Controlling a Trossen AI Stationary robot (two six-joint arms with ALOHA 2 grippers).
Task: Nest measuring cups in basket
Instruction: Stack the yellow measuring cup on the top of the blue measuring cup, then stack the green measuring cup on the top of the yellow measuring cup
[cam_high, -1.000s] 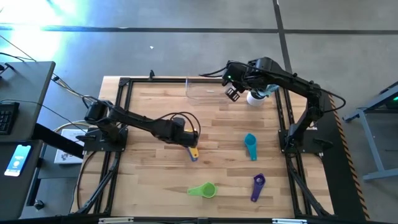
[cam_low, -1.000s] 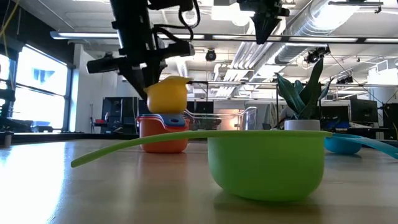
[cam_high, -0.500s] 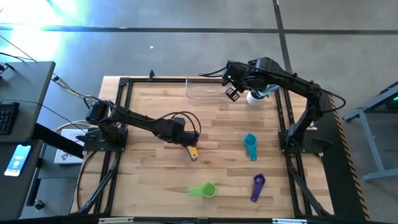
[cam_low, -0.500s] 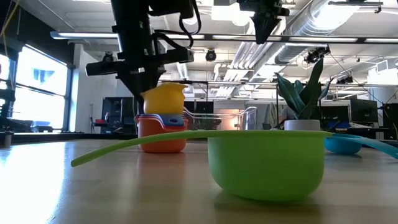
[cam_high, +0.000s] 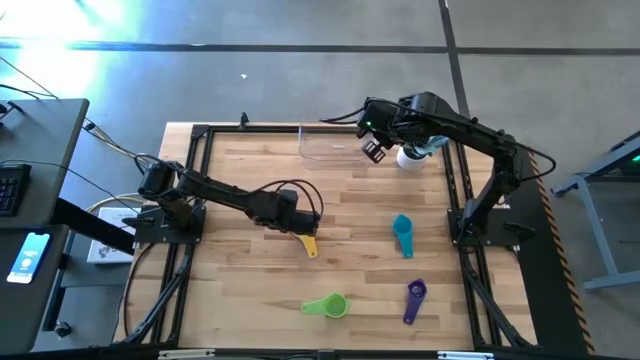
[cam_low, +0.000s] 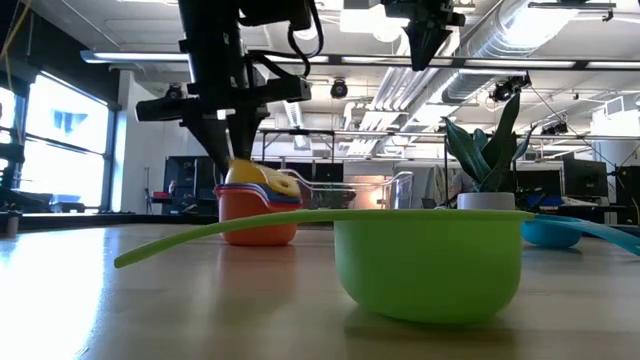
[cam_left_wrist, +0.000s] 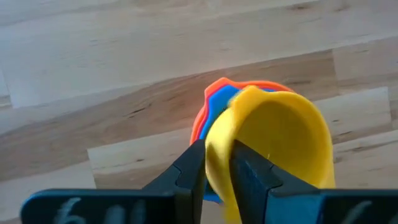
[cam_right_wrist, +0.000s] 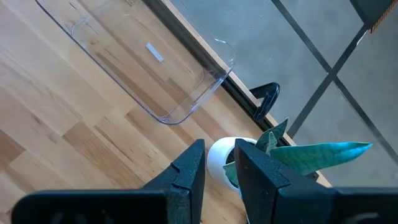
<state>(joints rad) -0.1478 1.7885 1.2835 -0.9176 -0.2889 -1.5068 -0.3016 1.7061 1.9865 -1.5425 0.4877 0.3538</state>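
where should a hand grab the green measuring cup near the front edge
Grip the small green plastic measuring cup by its flat handle, coming straight down from above. In the high view the handle points toward the table's left side and lies clear on the wood; the low view shows it thin and raised off the table, so fingers can close across its width.
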